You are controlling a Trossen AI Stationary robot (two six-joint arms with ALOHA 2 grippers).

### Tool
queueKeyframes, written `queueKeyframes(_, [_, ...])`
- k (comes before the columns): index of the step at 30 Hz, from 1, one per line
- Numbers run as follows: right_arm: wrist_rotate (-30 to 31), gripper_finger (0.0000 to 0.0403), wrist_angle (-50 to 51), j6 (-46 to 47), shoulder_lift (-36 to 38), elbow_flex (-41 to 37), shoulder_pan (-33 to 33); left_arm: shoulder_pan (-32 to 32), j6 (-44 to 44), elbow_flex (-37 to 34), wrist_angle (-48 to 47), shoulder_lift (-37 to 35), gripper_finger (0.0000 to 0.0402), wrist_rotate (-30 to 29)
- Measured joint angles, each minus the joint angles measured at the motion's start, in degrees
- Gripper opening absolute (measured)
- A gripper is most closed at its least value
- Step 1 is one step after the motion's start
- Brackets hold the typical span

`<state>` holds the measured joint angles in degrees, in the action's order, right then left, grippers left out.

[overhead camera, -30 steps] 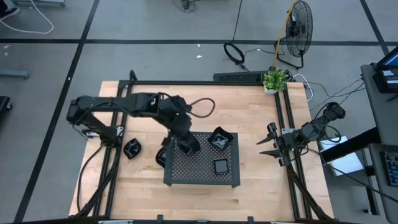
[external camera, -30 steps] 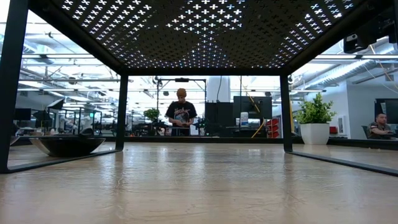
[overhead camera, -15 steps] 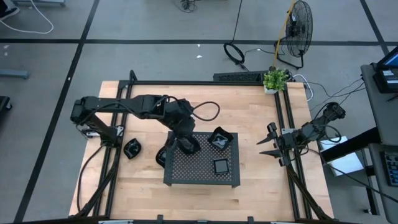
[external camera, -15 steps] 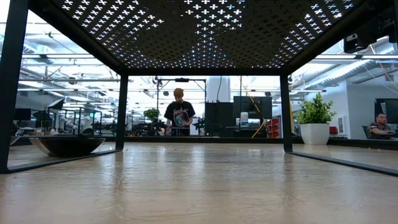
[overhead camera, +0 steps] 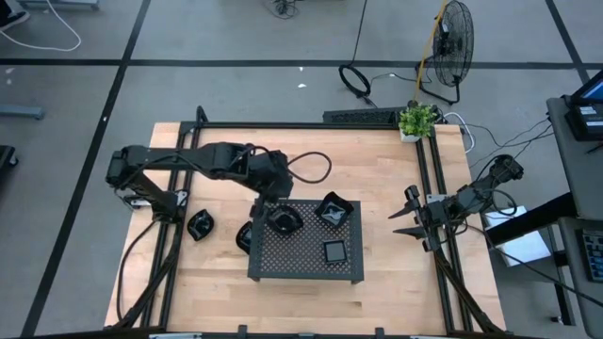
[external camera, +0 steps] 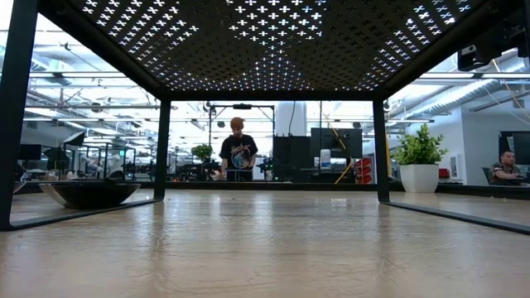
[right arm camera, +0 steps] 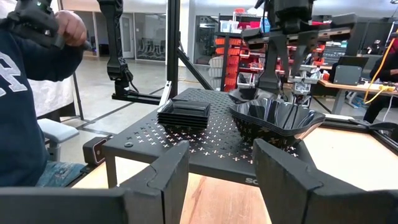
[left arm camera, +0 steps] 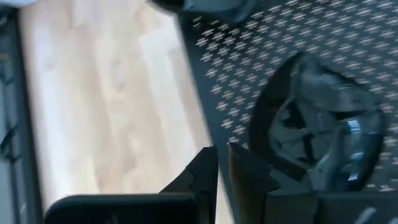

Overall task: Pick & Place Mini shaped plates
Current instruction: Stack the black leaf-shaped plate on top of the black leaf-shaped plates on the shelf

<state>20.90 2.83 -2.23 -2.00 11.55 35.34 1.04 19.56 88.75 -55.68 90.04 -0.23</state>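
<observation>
Releasing a round mini plate [overhead camera: 283, 219] onto the perforated tray's [overhead camera: 306, 259] far-left corner; left gripper [overhead camera: 266, 196] just beyond, jaws nearly closed, holding nothing. Right gripper [overhead camera: 405, 215] waiting, jaws wide. Next, probably fetching a worktop plate [overhead camera: 200, 224].

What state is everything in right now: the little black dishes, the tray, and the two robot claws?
Round dish: on the tray, released.
Angular dish: on the tray.
Square dish: on the tray.
Two dishes: on the table.
Tray: standing upright.
Left gripper: almost closed, empty.
Right gripper: open, empty.
</observation>
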Motion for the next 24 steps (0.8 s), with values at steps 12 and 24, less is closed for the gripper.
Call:
queueKeyframes(12, [0.0,0.0165,0.0,0.0,0.0,0.0,0.0,1.6,-33.5,-0.1,-19.1,-7.3,0.0067,-18.1])
queueKeyframes(24, [0.0,0.0165,-0.9,0.0,0.0,0.0,0.0,-3.5,-89.2,-31.2,-22.5,-21.4,0.0207,-14.3])
